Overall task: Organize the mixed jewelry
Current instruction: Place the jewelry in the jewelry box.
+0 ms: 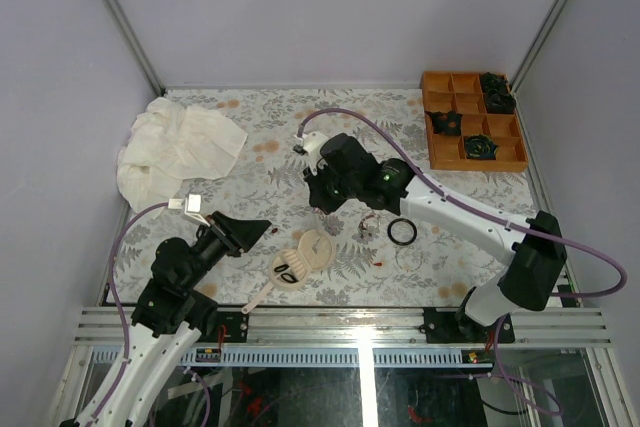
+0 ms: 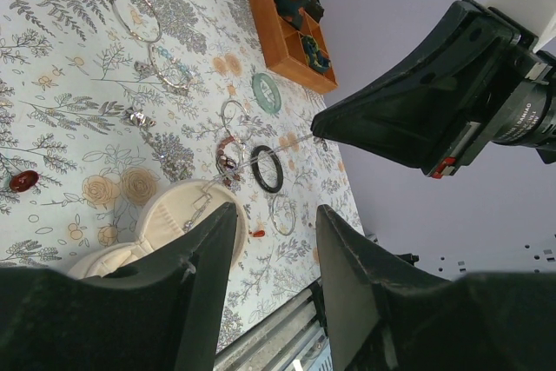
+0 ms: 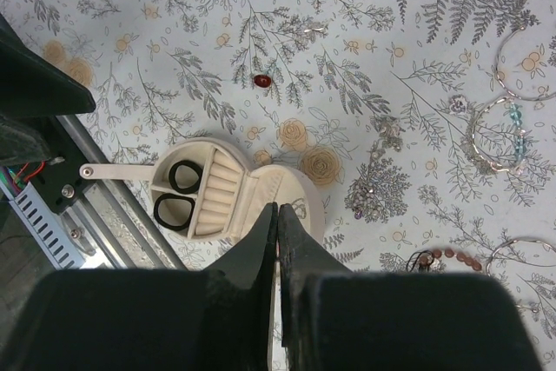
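The cream round case [image 3: 213, 184] lies open near the table's front edge, with two black rings [image 3: 182, 177] in its tray. My right gripper [image 3: 278, 208] is shut above the case lid [image 3: 300, 193]. In the left wrist view a thin silver chain [image 2: 252, 161] hangs from the right gripper [image 2: 317, 128] down onto the lid. Loose on the cloth are a pale-teal beaded bracelet [image 3: 495, 136], a clear hoop [image 3: 521, 67], a brown bead string [image 3: 447, 255], a red bead [image 3: 261, 81] and a bigger black ring [image 1: 402, 231]. My left gripper [image 1: 262, 230] is open and empty, left of the case.
An orange compartment tray [image 1: 472, 119] with dark pieces stands at the back right. A crumpled white cloth [image 1: 180, 147] lies at the back left. A green ring [image 2: 267, 93] lies between the tray and the black ring. The metal table rail [image 1: 350, 322] runs just before the case.
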Robot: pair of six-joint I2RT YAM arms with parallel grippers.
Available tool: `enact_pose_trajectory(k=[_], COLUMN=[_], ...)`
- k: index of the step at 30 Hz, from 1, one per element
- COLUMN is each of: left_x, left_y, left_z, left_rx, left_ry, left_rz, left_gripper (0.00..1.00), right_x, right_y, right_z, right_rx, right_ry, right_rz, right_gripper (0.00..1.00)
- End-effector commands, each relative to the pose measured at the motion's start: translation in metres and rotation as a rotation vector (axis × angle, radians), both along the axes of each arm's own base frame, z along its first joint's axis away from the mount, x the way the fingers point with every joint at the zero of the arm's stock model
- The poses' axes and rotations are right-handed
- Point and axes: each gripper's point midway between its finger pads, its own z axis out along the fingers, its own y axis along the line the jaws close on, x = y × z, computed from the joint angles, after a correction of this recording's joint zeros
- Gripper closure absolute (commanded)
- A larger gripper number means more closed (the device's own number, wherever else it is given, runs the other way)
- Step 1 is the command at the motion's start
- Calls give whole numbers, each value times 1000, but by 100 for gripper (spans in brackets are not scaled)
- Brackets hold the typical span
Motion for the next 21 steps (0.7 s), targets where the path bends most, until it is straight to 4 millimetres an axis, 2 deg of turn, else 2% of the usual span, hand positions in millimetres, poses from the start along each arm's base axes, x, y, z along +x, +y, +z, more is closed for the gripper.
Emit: enact_pose_trajectory(k=[1, 13, 21], left_x=[-1, -1, -2], left_y=[-1, -1, 0], left_z=[4, 4, 1], left_rx=[7, 11, 7], left_ry=[-24, -23, -18], left_rz=[-9, -9, -5], left_gripper=[59, 59, 59], right_x=[7, -1, -8], right_y=[16, 27, 28], right_z=[26, 20, 10], right_rx=[85, 122, 128], right_ry=[-30, 20, 52], right_rz=[19, 58, 67], right_gripper=[100, 100, 100])
